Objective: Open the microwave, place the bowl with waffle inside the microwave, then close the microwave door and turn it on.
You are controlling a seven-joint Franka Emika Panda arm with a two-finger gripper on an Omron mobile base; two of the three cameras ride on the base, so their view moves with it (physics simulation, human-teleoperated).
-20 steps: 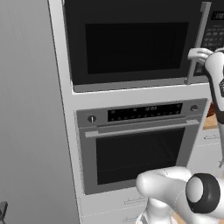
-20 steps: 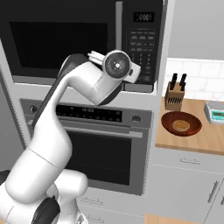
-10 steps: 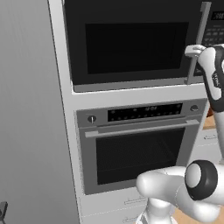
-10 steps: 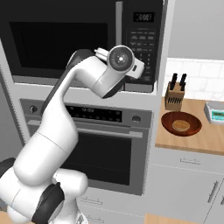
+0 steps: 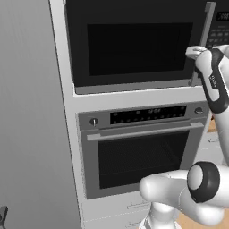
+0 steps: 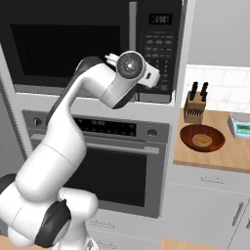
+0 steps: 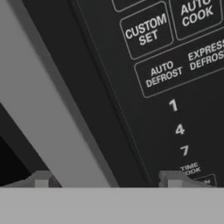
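The black microwave (image 5: 134,44) fills the upper wall unit, and its door (image 6: 66,46) is shut. My gripper (image 7: 106,179) is open, its fingertips (image 7: 41,178) standing on either side of the grey vertical handle (image 7: 65,113) with gaps to both. Just right of the handle is the keypad (image 7: 175,74). In the left base view the hand (image 5: 195,52) sits against the handle (image 5: 206,36). The dark reddish-brown bowl (image 6: 202,138) rests on the wooden counter at right, with the tan waffle (image 6: 201,140) lying in it.
A silver oven (image 6: 105,161) with a horizontal handle sits below the microwave. A knife block (image 6: 195,105) stands behind the bowl and a teal object (image 6: 240,124) lies to its right on the counter (image 6: 215,158). A grey cabinet wall (image 5: 31,112) is at left.
The hand has moved in toward the microwave handle, and the fingers have come slightly closer together around it.
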